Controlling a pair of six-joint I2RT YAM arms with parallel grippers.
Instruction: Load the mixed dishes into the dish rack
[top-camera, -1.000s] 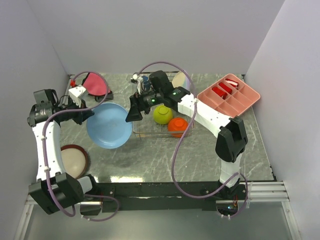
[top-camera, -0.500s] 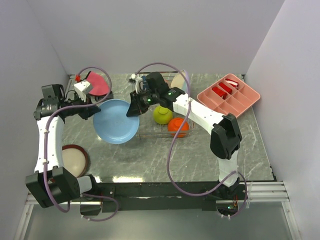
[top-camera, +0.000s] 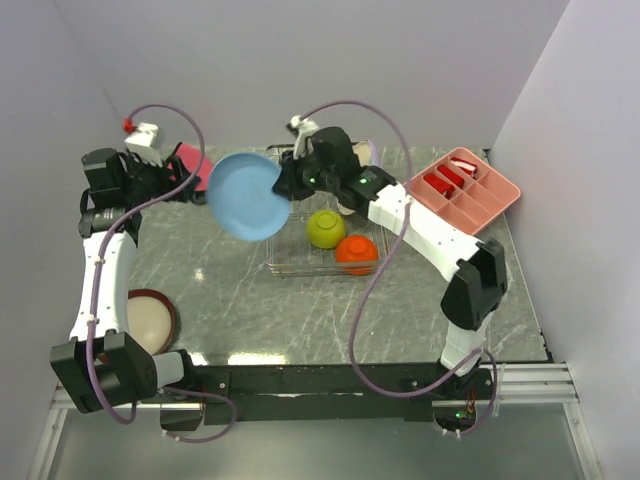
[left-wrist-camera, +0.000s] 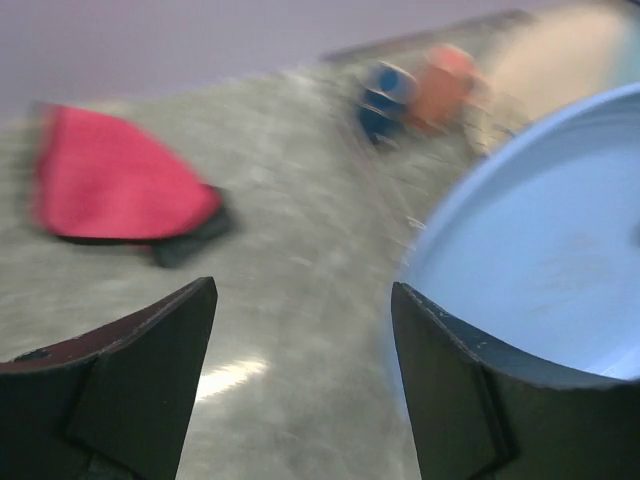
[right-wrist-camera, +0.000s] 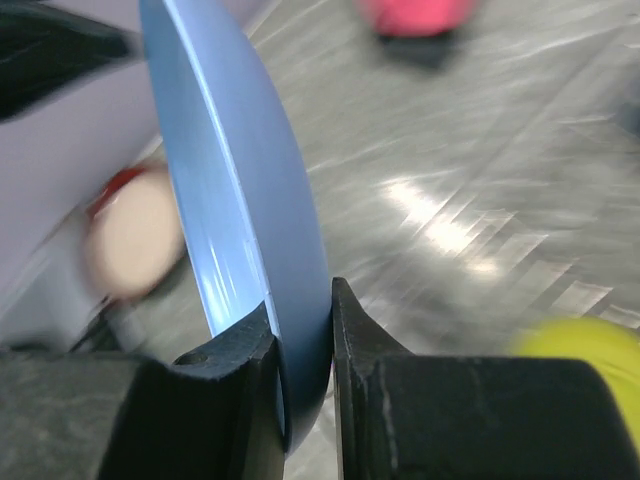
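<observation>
Plate (top-camera: 247, 195), light-blue, clamped on edge in right claw (right-wrist-camera: 300, 320), held raised at upper-left corner of dish rack (top-camera: 300, 268). Left claw (left-wrist-camera: 302, 300) spread wide, nothing gripped, left of dish rack.

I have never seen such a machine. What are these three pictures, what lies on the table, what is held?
Two robot arms work at a table. One picture looks down from above; the others come from a camera on each wrist. The right gripper pinches a light-blue plate by its rim, near the wire dish rack, which holds a yellow-green bowl and an orange bowl. The left gripper is open, empty. Also on the table: a red-rimmed cream plate, a red cloth, a pink tray.
</observation>
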